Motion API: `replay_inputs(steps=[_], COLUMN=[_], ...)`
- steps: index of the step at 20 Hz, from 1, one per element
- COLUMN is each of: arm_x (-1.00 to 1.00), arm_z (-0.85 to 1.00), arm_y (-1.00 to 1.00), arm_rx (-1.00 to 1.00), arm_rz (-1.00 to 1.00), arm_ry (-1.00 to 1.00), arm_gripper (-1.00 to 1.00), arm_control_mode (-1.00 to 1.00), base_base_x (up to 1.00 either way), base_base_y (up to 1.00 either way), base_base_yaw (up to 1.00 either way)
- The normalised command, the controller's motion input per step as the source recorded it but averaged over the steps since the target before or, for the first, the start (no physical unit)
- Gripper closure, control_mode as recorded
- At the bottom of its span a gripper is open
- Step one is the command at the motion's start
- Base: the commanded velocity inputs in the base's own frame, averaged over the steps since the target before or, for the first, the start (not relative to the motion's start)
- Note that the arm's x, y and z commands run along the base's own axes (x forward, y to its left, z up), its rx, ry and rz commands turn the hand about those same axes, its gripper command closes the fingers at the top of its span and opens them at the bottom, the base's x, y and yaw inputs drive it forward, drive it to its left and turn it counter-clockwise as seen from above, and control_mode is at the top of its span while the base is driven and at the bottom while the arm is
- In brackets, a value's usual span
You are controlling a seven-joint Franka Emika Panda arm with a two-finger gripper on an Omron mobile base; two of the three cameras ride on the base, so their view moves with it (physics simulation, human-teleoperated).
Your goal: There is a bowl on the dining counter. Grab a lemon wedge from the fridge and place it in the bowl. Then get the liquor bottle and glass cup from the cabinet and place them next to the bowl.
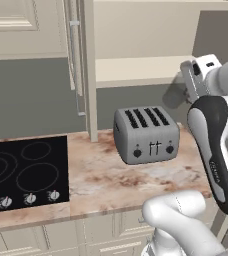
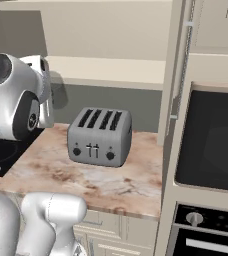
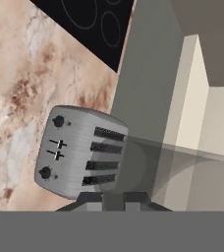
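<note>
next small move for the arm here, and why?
Probably pull straight back from the cabinet without dropping. The end effector looks shut on the glass cup, which sits by the shelf edge above the toaster; a level retreat should clear both before the base drives off.

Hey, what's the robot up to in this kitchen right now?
The arm is raised by the open cabinet, above a marbled worktop. Its claw is shut on the glass cup, a see-through tumbler seen over the toaster in the hand view. The cabinet shelf looks bare, and a black cooktop lies to the left.
</note>
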Motion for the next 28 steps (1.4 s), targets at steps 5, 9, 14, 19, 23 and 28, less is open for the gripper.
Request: replay_inputs(steps=[5,9,14,19,23,28], arm_x=[-0.46,-0.05,0.00,-0.12,0.00,0.00], arm_z=[0.00,0.00,-0.02,-0.01,0.00,0.00], arm_y=[-0.02,0.00,0.00,0.04,0.00,0.00], arm_rx=[0.00,0.00,0.00,0.01,0.00,0.00], arm_rz=[-0.01,0.00,0.00,0.00,0.00,0.00], arm_ry=[0.00,0.00,0.00,0.00,0.00,0.00], arm_gripper=[1.00,1.00,1.00,1.00,1.00,1.00], arm_control_mode=[-1.00,-1.00,-1.00,1.00,1.00,1.00], base_base_x=[0.00,0.00,0.00,-0.43,-0.91,-0.86], base_base_y=[0.00,0.00,0.00,0.19,0.54,0.68], base_base_yaw=[0.00,0.00,0.00,0.00,0.00,-0.05])
